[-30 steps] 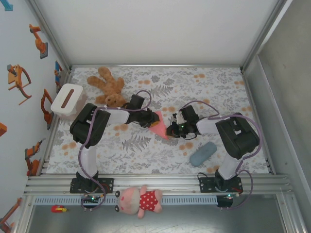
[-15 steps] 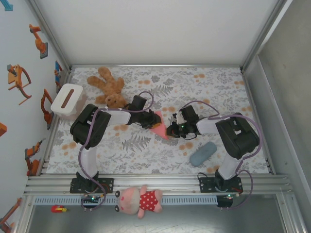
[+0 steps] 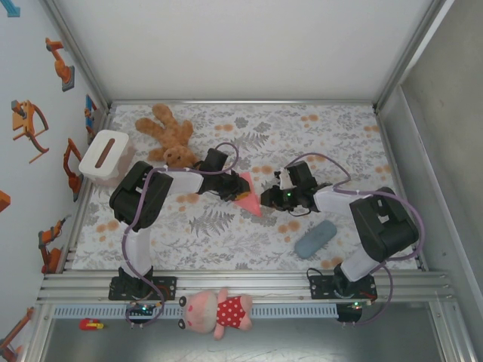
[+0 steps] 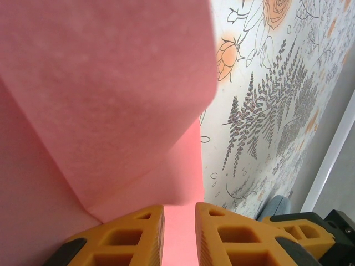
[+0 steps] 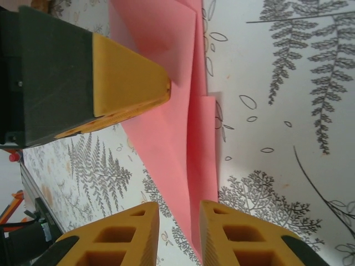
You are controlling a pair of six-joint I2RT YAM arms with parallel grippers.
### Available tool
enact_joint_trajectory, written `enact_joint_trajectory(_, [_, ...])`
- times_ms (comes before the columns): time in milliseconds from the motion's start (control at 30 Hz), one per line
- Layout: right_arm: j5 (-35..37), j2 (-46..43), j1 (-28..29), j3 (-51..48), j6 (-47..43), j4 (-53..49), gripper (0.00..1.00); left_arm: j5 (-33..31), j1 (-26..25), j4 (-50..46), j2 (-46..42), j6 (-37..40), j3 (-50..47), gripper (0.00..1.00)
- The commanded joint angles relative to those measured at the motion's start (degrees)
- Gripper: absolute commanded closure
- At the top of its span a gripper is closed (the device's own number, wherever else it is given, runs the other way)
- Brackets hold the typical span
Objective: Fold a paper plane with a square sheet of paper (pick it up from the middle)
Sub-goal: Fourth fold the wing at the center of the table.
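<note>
The left arm (image 3: 140, 197) and the right arm (image 3: 381, 226) are built alike: bulky black joint housings joined by white tubes, each rising from a flat black base plate (image 3: 142, 287). A thin lilac cable (image 3: 125, 240) runs in loose loops along each arm. A small green light (image 3: 287, 194) glows on the right wrist. The left pincer (image 4: 178, 233) and right pincer (image 5: 179, 235) have blunt orange-yellow fingers moulded with hollow rectangular pockets and edged in black.
</note>
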Motion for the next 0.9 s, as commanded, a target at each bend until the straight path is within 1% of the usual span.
enact_joint_trajectory(0, [0.14,1.14,-0.35,1.17,-0.68,-1.23,0.75,-0.77,-0.08,-3.39,1.45,1.45,0.35,0.79])
enact_joint_trajectory(233, [-2.54,4.36,-0.25,3.06,-1.86,-1.85,0.76,-0.98,-0.14,-3.72,1.54,1.23,0.75,0.79])
enact_joint_trajectory(400, [-2.48,4.06,0.23,3.3,-4.44,-5.32,0.76,-1.55,-0.14,-5.08,1.89,1.11,1.29,0.79])
enact_joint_trajectory(633, [-0.47,3.9,1.23,4.03,-8.03,-11.01,0.71,-2.15,-0.16,-6.45,2.51,0.88,2.0,0.79])
enact_joint_trajectory(867, [-1.2,5.18,1.75,4.43,-8.91,-11.46,0.69,-2.36,-0.12,-6.81,2.79,0.65,2.2,0.79])
